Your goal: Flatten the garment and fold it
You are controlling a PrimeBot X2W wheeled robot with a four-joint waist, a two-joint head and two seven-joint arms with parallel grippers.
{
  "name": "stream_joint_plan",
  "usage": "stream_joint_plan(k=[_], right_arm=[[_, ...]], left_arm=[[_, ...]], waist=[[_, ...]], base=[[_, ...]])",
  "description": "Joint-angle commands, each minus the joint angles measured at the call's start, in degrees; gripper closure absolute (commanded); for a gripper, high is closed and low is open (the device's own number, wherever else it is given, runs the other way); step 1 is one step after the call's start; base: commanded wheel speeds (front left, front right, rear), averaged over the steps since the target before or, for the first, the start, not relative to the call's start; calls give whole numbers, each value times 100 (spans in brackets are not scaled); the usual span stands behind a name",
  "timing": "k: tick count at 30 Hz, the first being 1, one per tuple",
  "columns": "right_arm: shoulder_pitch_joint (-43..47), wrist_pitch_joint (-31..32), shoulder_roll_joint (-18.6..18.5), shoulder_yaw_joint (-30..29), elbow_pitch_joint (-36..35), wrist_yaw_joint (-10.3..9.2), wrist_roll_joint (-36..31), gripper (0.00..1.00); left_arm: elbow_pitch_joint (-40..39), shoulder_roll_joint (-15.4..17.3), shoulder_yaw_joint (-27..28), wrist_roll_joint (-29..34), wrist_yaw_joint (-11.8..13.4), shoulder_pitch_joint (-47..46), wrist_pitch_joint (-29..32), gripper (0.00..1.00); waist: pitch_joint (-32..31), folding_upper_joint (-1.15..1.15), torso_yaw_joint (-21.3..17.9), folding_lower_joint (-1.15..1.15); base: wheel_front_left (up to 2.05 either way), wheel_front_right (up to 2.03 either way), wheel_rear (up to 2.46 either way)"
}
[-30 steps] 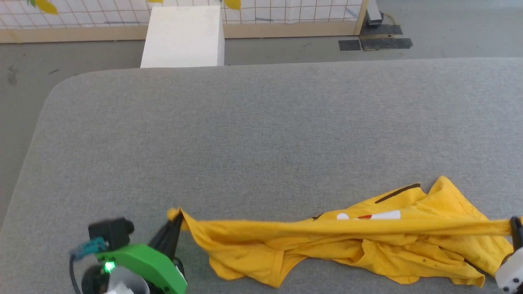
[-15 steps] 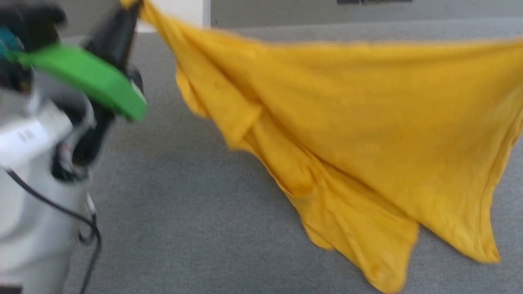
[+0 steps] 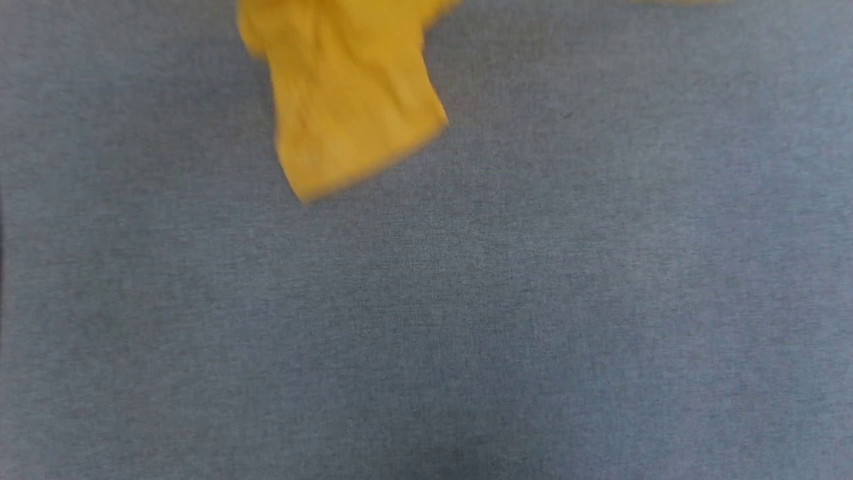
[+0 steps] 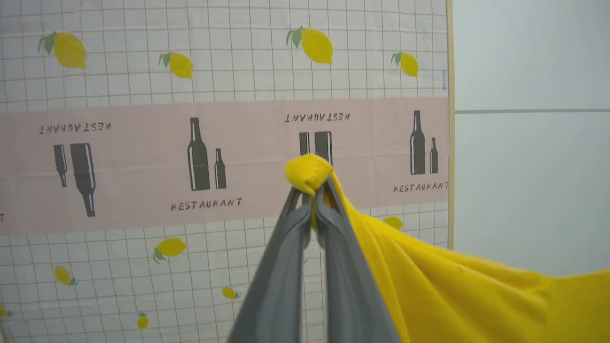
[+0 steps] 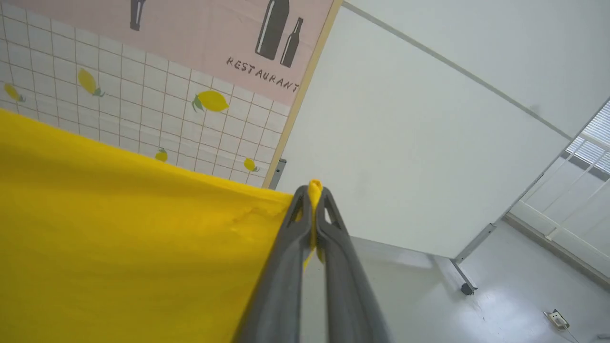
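Left wrist view: left gripper (image 4: 312, 190) has both dark fingers pressed together w/ a bunched corner of the yellow T-shirt (image 4: 452, 295) clamped at the tips. A small knob of cloth pokes out above them, and the rest of the fabric runs down and off to that view's right edge, covering the btm right corner. Behind it is a printed backdrop (image 4: 143, 71): white grid w/ lemons, plus a pink band w/ dark bottles and the word RESTAURANT (some of the lettering reads reversed), edged by a pale wooden strip. A plain white wall panel (image 4: 524, 166) stands right of that. Right wrist view: right gripper (image 5: 314, 195) is likewise closed on the T-shirt (image 5: 119, 238), w/ a thin fold of yellow pinched btwn the fingertips and sticking just past them. From there the cloth's top edge stretches to that view's left as a broad yellow sheet across the lower left. The lemon backdrop shows at upper left and the white wall panel in the middle. A glossy pale floor (image 5: 500, 295) lies at lower right w/ a small white socket block (image 5: 555, 318) on it, and window blinds (image 5: 591, 138) sit at the far right edge. Head view is blurred: a loose yellow flap of the T-shirt (image 3: 346, 100) hangs in from the top edge, left of centre, over the grey fabric table top (image 3: 466, 320). Can't tell if the flap touches the surface. A thin sliver of yellow also shows at the top edge further right.
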Motion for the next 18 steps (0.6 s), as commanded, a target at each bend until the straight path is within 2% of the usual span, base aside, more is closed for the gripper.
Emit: stream_joint_plan(k=[1,5,9,13,18], right_arm=[[-257,-159,74,-42,102,-9,-153,100],[-802,-687,232,-212,319,-9,-494,100],[-913,-1144,199,-300,631,-9,-686,100],[-366,-1269,257,-323,910,-9,-648,100],[806,-1418,370,-329,1278,-9,-366,100]], left_arm=[[85,-30,106,90,84,-314,-312,100],[315,-74,269,367,264,-820,-1263,100],[542,-104,338,353,199,-830,-1859,100],[1040,-69,134,291,-59,-245,-1865,100],[1761,19,-365,274,-489,1021,-1584,100]], waist=[[517,0,-91,-1],[575,0,-23,-1],[553,0,55,-1],[425,0,133,-1],[103,0,215,-1]], base=[[0,0,0],[0,0,0],[0,0,0],[0,0,0],[0,0,0]])
